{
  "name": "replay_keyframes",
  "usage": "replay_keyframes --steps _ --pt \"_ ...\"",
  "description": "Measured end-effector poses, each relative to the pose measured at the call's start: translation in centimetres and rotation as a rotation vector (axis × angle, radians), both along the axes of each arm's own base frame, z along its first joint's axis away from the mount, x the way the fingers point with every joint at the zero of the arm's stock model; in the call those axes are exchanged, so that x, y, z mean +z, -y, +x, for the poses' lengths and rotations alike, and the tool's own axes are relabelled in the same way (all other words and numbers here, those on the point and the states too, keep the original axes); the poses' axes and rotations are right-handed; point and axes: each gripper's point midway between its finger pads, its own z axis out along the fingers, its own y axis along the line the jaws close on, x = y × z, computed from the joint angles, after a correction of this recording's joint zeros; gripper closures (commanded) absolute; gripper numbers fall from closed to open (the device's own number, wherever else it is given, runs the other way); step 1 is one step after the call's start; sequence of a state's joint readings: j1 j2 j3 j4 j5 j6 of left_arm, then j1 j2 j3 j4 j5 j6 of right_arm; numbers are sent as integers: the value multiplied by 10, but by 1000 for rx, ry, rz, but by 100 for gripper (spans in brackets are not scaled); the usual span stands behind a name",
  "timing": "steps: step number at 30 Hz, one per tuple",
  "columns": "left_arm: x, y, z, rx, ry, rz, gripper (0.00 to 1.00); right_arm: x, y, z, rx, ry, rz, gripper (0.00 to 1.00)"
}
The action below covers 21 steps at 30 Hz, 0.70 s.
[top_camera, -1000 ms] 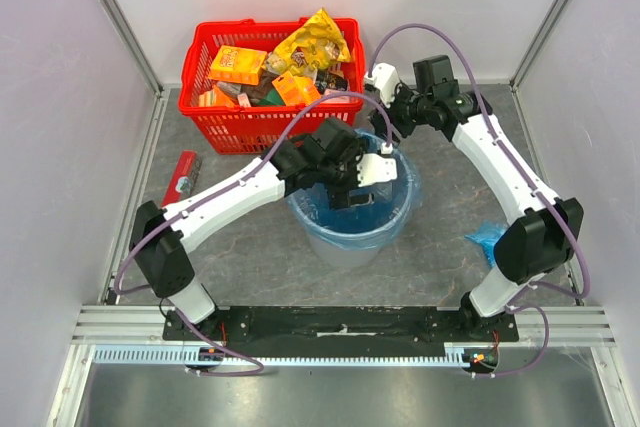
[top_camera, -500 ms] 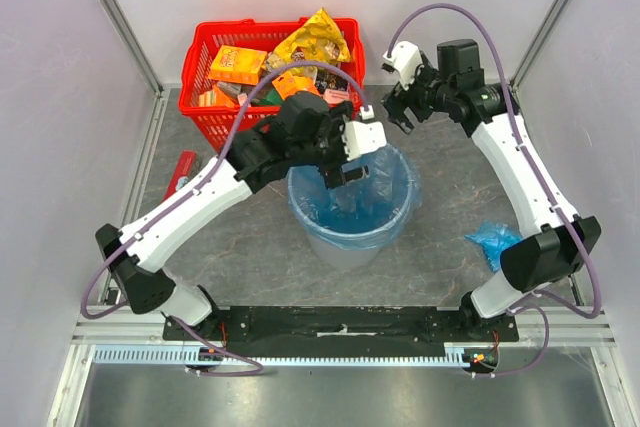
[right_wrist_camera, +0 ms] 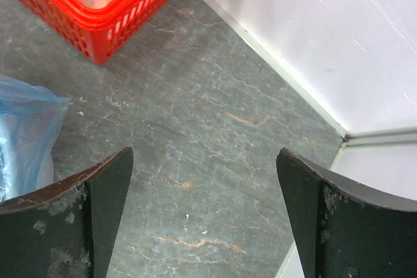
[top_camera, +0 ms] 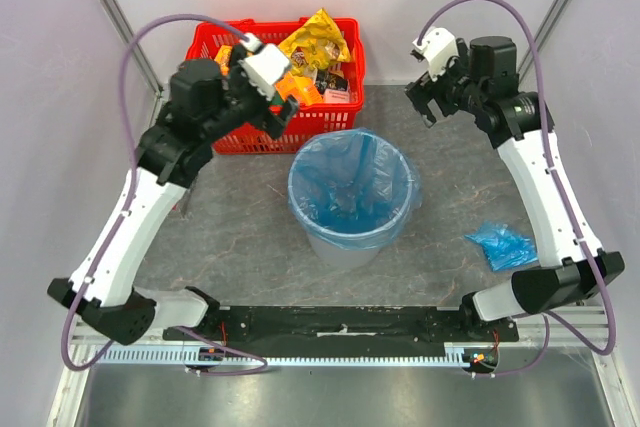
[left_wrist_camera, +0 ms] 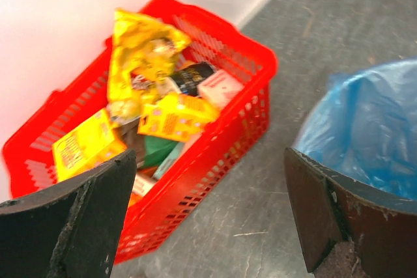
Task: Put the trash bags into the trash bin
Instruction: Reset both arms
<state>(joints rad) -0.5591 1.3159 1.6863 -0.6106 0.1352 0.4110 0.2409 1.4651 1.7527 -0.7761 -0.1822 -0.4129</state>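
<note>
The trash bin (top_camera: 345,250), round and light grey, stands upright near the middle of the table (top_camera: 240,237). One blue trash bag (top_camera: 350,179) lines it, with the film folded out over the rim. A second trash bag (top_camera: 500,245) lies crumpled on the table near the right edge, toward the near right corner and well apart from the bin. The red mesh basket (top_camera: 305,127) sits at the far edge, left of centre, against the far wall. It holds a yellow snack packet (top_camera: 318,39), orange cartons (left_wrist_camera: 88,144) and a small pink box (left_wrist_camera: 220,87). My left gripper (left_wrist_camera: 208,161) hangs above the near side of the basket, jaws wide apart with nothing between them. My right gripper (right_wrist_camera: 205,155) hangs over the far right part of the table, jaws also wide apart and empty. The table surface is grey and marbled, and pale wall panels enclose it.
</note>
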Motion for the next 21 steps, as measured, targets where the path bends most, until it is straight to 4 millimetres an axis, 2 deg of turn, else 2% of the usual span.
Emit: replay_keyframes --steps 4,8,13,16,21 --pt "20 -45 1 123 29 -81 0 12 20 -7 -93 30 19 2" --pt "27 -75 -1 206 40 -137 0 20 41 -15 -201 72 33 2" --pt "10 -112 8 322 -9 -196 0 23 71 -34 -367 164 53 2" --pt "-7 -133 15 391 -49 -228 0 26 84 -48 -438 217 81 2" --pt "-31 -154 19 461 -89 -268 0 52 97 -59 -515 314 143 2"
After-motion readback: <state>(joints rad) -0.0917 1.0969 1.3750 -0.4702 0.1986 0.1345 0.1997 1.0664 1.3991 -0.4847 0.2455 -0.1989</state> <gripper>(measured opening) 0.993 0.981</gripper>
